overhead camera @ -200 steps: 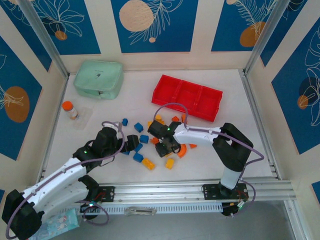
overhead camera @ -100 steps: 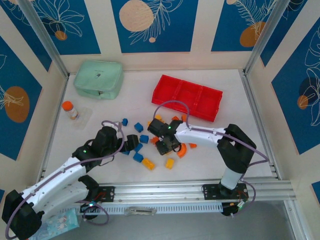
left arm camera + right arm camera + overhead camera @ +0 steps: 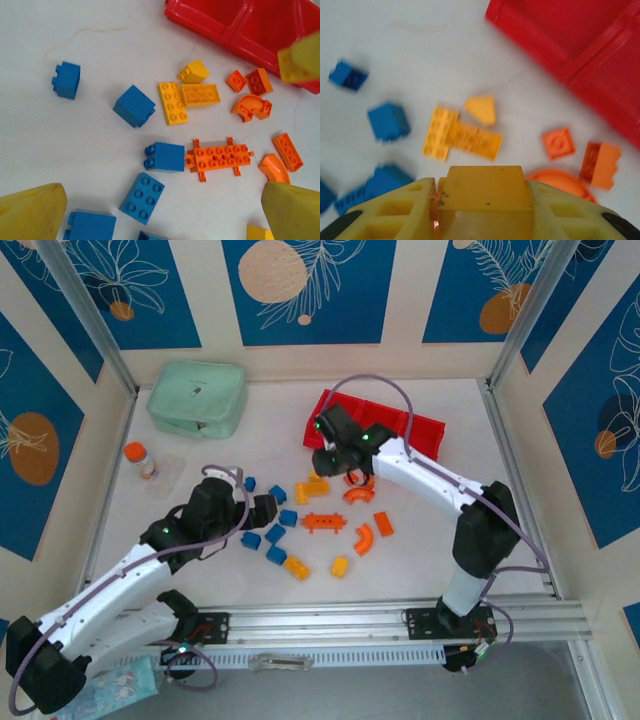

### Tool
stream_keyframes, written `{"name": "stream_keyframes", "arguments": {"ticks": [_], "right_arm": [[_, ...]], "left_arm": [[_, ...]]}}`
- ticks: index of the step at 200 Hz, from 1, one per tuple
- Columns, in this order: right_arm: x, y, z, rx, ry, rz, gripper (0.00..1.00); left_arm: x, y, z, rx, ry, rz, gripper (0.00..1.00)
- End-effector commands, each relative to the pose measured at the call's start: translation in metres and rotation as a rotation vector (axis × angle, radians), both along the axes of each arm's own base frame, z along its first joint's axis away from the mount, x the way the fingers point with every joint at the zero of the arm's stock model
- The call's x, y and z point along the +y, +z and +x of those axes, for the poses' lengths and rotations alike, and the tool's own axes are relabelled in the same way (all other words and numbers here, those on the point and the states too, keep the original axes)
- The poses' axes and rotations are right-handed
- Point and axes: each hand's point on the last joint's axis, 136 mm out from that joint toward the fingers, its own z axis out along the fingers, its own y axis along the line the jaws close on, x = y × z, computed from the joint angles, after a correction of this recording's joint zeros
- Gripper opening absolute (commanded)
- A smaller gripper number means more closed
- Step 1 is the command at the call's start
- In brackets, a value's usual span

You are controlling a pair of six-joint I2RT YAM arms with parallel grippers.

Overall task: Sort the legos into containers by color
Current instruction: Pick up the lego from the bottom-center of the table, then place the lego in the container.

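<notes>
From above, the right arm stretches far forward and leftward, so that the right gripper (image 3: 335, 458) hangs just beside the left end of the red tray (image 3: 430, 435). That placing suits a carry toward a compartment. The left arm lies bent across the table (image 3: 420, 550), with the left gripper (image 3: 268, 510) hovering over the blue bricks (image 3: 275, 558), probably lining up on one. The loose legos lie scattered between the two grippers, near the tray but outside it.

In the left wrist view, the left gripper (image 3: 161, 200) has its jaws wide apart with nothing between them. It points down over a blue brick (image 3: 165, 156) that touches the end of an orange plate (image 3: 217, 159). The red tray (image 3: 225, 25) lies beyond, at the top.

In the right wrist view, the right gripper (image 3: 485, 205) is clamped on a yellow brick (image 3: 485, 185), held clear above the table. The red tray (image 3: 580, 40) is ahead to the right, and two yellow plates (image 3: 462, 137) lie below.
</notes>
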Motion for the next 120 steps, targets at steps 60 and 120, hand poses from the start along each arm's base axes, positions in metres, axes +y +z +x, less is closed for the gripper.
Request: {"name": "stream_keyframes", "arguments": {"ticks": [60,120], "right_arm": [[-0.009,-0.016,0.128,-0.147,-0.087,-0.086,0.34],[-0.014,-0.033,0.169,-0.157,-0.101,-0.149,0.57]], "left_arm": [[-0.009,0.029,0.043,-0.088,0.017,0.081,0.99],[-0.018,0.026,0.057,-0.079,0.024,0.063,0.99]]}}
